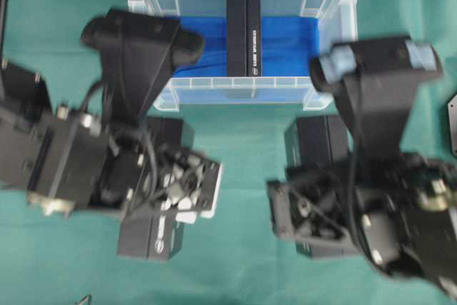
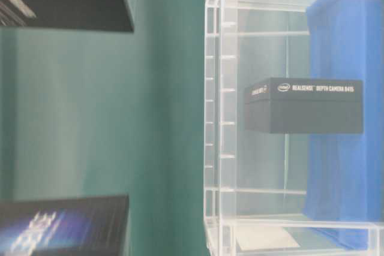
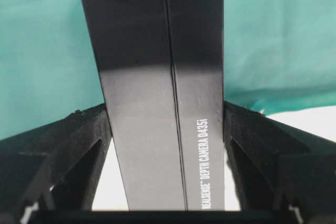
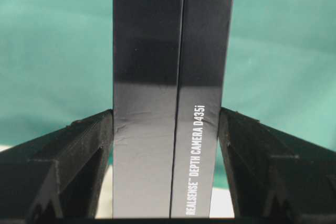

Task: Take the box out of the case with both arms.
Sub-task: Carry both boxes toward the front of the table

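both grippers, left (image 3: 165, 129) and right (image 4: 167, 129), clamp realsense boxes (image 3: 157, 77) outside the case (image 1: 243, 94) (one remains inside (image 1: 243, 36)); lower level onto the cloth before letting go.

Left gripper (image 3: 167, 129): fingers clamped on both sides of a black box.
Right gripper (image 4: 166, 129): likewise gripping one.
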You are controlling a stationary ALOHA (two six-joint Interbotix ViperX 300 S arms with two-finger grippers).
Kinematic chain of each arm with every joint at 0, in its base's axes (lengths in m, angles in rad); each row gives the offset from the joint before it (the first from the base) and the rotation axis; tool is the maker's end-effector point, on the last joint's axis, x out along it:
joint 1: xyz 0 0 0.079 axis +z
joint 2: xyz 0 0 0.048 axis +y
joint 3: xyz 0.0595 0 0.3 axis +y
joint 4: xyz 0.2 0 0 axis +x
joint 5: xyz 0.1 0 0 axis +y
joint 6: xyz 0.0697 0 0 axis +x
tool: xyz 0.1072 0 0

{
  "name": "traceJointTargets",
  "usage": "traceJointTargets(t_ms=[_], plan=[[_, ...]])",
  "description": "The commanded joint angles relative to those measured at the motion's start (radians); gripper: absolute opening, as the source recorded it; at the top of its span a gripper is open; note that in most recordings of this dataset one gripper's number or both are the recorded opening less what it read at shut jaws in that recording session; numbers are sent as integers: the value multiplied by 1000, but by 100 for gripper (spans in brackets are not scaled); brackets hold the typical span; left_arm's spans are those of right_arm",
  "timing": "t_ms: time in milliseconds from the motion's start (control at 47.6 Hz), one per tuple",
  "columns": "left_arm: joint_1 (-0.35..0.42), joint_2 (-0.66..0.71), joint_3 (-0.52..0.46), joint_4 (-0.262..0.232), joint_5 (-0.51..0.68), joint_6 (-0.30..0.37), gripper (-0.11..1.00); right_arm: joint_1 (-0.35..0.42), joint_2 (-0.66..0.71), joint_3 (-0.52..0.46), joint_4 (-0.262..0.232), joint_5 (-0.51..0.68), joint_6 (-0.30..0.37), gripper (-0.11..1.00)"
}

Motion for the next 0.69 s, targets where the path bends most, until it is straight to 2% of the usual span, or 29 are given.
traceJointTargets(t_ms=[0,210,673], plan=[[-26,-48,-11,6,0,-28,63,14,-18,-25,-6,-2,25,65],[-52,-35,-11,20,-38,-77,63,29,-17,-25,-6,-2,20,65],[-58,-12,-11,20,-72,-115,63,37,-15,-25,-11,-2,11,65]])
